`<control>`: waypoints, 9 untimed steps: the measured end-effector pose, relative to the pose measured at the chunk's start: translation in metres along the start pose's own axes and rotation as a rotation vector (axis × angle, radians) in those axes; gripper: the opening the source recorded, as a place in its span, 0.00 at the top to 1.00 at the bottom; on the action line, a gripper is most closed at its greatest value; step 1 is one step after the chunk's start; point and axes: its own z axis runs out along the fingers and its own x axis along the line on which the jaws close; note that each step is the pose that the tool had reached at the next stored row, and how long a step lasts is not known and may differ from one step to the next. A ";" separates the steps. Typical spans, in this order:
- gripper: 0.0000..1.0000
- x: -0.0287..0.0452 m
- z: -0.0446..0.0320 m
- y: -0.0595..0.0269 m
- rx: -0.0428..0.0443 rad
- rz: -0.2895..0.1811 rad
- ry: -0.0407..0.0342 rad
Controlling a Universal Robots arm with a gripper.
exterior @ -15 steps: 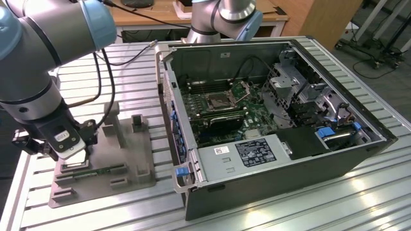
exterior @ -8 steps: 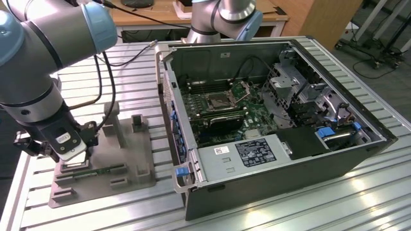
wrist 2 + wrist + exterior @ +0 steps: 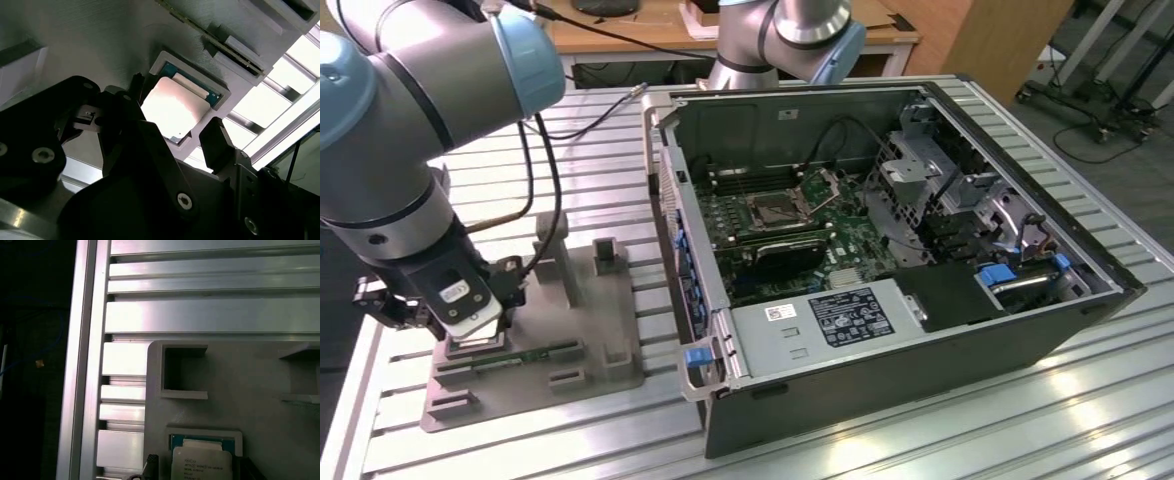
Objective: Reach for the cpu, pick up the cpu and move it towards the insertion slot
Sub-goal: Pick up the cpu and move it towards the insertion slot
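Hanging nose-down from a bent elbow, the arm (image 3: 400,200) has its wrist pointed straight at the grey tray (image 3: 594,330) on the slatted metal counter (image 3: 921,440). Its big upper joint bulks high on the exterior view's left and the forearm drops nearly upright to the tool.

The fingers (image 3: 215,142) stand spread apart, low over the tray. Between them, seen in both wrist views, lies the cpu (image 3: 172,112), flat in its square recess (image 3: 220,95) with the bright metal top facing up. One black fingertip sits just beside one edge of the recess and the other stands just past the opposite edge, so the chip is straddled. From where I stand neither seems to touch it, though the glare off the metal makes that hard to swear to. Nothing is held.

Just beside the fingers, on the same tray, a narrow green memory stick (image 3: 520,357) lies in its own holder.

The insertion slot (image 3: 778,208) is well apart from the fingers, off toward the exterior view's right. It sits inside the open computer case (image 3: 881,370), a silver-framed square on the green board with its metal bracket tipped up.
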 end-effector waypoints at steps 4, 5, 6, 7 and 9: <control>0.28 0.0000 0.0006 0.0000 0.0001 0.000 0.0002; 0.28 0.0000 0.0007 0.0000 0.0001 0.000 0.0001; 0.29 0.0000 0.0008 0.0000 0.0000 0.000 0.0000; 0.36 0.0000 0.0008 0.0000 0.0000 0.000 0.0000; 0.36 0.0000 0.0008 0.0000 0.0000 0.000 0.0001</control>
